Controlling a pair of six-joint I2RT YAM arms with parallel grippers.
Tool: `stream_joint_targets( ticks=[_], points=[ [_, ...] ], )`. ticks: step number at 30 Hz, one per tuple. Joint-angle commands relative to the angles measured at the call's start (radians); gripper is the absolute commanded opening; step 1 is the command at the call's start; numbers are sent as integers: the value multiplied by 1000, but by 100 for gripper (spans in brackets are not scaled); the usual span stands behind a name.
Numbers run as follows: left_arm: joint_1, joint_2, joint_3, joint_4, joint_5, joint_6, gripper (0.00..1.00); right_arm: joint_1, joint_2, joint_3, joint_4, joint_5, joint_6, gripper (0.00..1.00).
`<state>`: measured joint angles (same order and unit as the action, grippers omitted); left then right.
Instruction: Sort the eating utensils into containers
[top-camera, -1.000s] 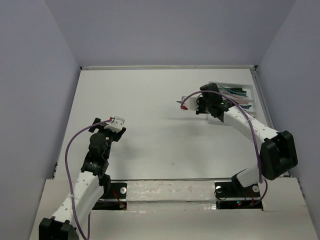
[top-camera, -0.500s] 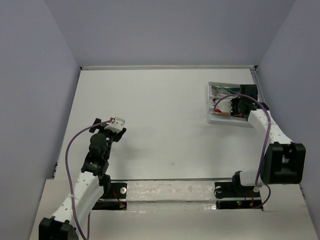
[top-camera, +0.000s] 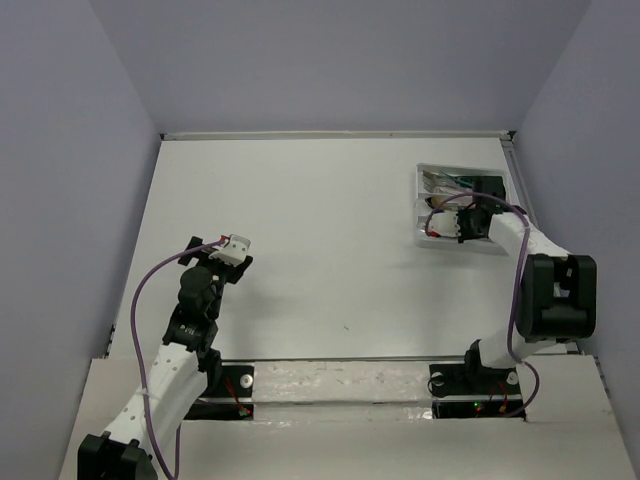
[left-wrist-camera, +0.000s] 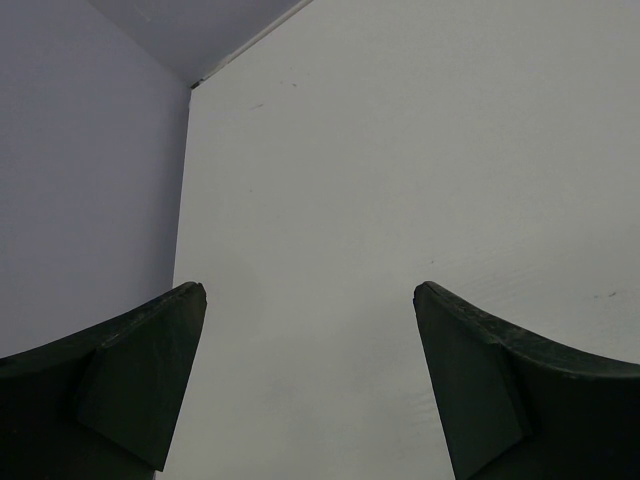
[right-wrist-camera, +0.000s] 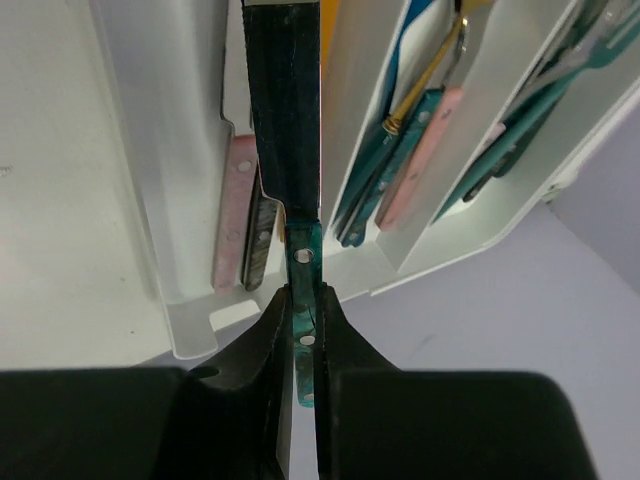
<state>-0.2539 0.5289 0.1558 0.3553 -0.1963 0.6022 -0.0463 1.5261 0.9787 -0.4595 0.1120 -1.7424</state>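
Nearest me, the left end effector (left-wrist-camera: 310, 292) hangs spread wide above bare desk (top-camera: 320, 230), holding nothing, just where it was a second ago. All the movement is on the right. A second ago that arm was carrying its load above the open desk, left of the tray. Now it has swung across and the right end effector (right-wrist-camera: 303, 300) sits over the white cutlery tray (top-camera: 421, 200) at the far right of the desk. Its fingers are pinched on the riveted end of a teal-handled utensil (right-wrist-camera: 302, 255), whose dark head points along the tray's length.

Beyond the grip, that utensil lines up with the compartment holding a pink-handled piece (right-wrist-camera: 237, 215), close to the divider. I can't tell whether it touches the floor yet. Farther over, another slot holds teal and pink handles (right-wrist-camera: 405, 165). I judge the carry done, with only the release left.
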Motion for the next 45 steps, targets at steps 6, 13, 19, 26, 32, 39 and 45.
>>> stream_joint_targets(
  ticks=[6,13,19,26,32,39,45],
  points=[
    [-5,5,-6,65,-12,7,99,-4,23,15,87,-8,-16,94],
    [-7,3,-7,65,-8,7,99,-4,-122,116,272,-162,182,100],
    [-7,6,-6,67,-14,5,99,-4,-328,190,477,-408,659,100],
    [-7,-23,-10,71,-31,2,99,-4,-679,-3,725,-662,1460,100],
    [-7,-52,-22,76,-52,2,99,-4,-1027,-185,707,-701,1864,100],
    [-5,-104,-58,86,-103,5,99,-4,-1447,-370,418,-421,1968,100],
    [-5,-162,-84,85,-118,11,99,-4,-1569,-402,168,-151,2056,100]
  ],
)
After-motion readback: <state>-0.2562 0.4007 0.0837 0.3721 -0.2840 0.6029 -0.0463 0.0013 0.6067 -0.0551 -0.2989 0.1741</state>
